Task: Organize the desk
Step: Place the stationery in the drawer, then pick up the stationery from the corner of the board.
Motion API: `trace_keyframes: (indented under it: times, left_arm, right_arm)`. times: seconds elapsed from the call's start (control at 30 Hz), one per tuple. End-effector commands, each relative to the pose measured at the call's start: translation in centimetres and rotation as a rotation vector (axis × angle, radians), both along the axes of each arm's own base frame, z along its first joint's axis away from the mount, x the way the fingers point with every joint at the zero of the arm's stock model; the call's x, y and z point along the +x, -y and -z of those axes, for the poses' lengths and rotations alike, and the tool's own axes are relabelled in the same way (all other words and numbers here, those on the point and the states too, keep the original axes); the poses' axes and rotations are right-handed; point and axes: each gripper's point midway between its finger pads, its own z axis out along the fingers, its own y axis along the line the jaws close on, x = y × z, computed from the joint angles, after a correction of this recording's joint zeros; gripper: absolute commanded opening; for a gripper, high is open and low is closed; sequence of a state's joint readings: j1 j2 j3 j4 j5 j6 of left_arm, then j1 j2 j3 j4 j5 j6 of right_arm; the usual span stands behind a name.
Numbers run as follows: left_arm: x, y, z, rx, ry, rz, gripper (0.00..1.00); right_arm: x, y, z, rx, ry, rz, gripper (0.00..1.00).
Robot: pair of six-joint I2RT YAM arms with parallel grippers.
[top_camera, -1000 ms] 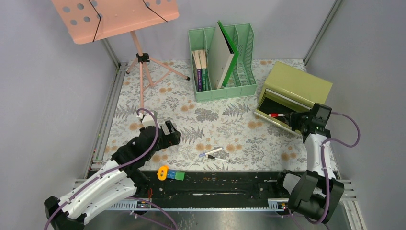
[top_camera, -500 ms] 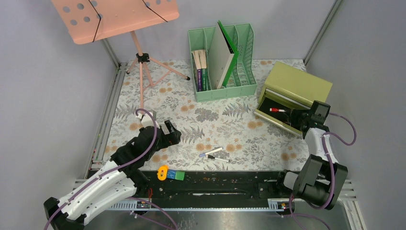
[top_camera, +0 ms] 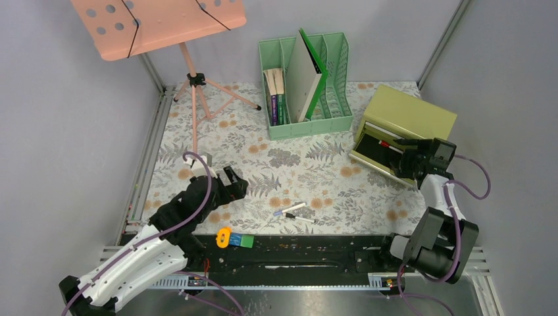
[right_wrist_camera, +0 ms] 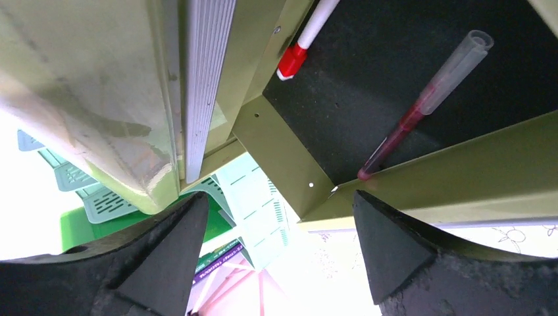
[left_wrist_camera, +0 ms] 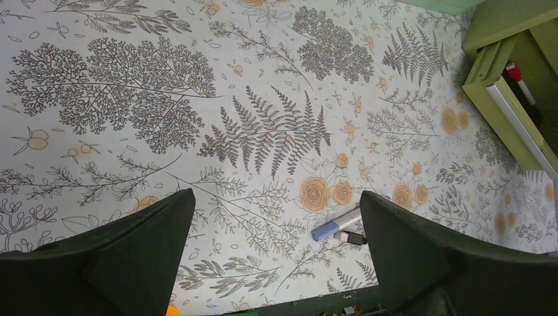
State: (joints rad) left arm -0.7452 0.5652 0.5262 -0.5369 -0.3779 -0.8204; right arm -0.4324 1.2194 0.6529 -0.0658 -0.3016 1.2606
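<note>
The desk is covered in pale fern-and-flower cloth. Two pens lie on it near the front: a blue-capped one and a black-capped one. My left gripper hovers open over the cloth left of them, holding nothing. My right gripper stands open at the olive-green box's open drawer, with nothing between its fingers. Inside the drawer lie a red-capped marker and a red pen.
A mint file organizer with books and a folder stands at the back centre. A pink music stand occupies the back left. Small yellow, blue and green pieces sit on the black front rail. Metal rails frame the desk.
My right gripper went from shut to open at the drawer, and its wrist shifted a little toward the back. The left arm barely moved.
</note>
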Motion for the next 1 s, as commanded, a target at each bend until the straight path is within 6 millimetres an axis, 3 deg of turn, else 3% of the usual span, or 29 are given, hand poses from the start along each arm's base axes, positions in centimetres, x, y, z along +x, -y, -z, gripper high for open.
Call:
trace_keyframes:
  times: [0.0, 0.2, 0.4, 0.8, 0.97]
  left_arm:
    - [0.5, 0.3, -1.2, -0.036, 0.046, -0.003, 0.99]
    - [0.5, 0.2, -0.9, -0.035, 0.039, -0.007, 0.99]
    - [0.5, 0.4, -0.5, -0.035, 0.024, -0.009, 0.99]
    - [0.3, 2.0, 1.4, -0.063, -0.038, 0.034, 0.99]
    - [0.2, 3.3, 1.8, -0.082, -0.063, 0.081, 0.99]
  right_arm:
    - [1.7, -0.4, -2.5, 0.003, 0.094, -0.084, 0.90]
    - [1.7, -1.9, -2.6, 0.025, 0.113, -0.194, 0.96]
    - [0.4, -2.8, -3.0, -0.046, 0.114, -0.291, 0.99]
    - [-4.7, -6.0, -1.7, -0.100, 0.069, -0.477, 0.99]
    - [-6.5, -8.6, -0.8, -0.137, 0.056, -0.616, 1.00]
